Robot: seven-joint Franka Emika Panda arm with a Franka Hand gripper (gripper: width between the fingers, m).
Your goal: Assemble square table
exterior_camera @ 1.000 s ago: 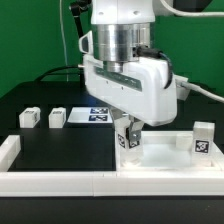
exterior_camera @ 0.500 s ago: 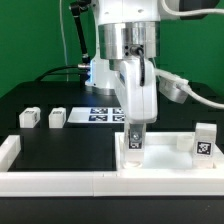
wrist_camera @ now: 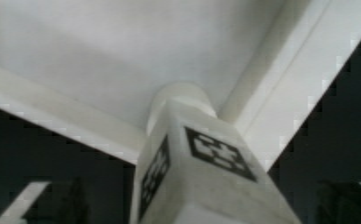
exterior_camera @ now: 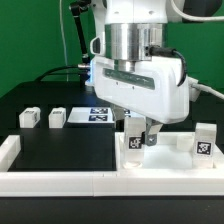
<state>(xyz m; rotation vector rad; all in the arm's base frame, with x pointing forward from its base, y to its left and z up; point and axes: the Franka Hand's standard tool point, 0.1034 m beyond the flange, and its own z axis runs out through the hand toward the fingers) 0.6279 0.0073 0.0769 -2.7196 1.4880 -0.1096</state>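
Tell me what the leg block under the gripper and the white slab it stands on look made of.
Leg block: apparently white plastic, matte, edges softly rounded in the wrist view; its black-and-white tag looks like a flat printed sticker. Slab: probably the same matte white plastic, thick, even, without grain or gloss. Neither is certain.

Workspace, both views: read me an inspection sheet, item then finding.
Surface: black table, low white border wall along its front.
Job's things: thick white plastic square slab; two white tagged leg blocks upright on it, two more loose at the exterior view's left.
Clutter: nothing seen.
Hand: robot's hand open, straddling one upright leg.
Cables: grey cable beside the arm.
Surroundings: flat white marker board; green backdrop.
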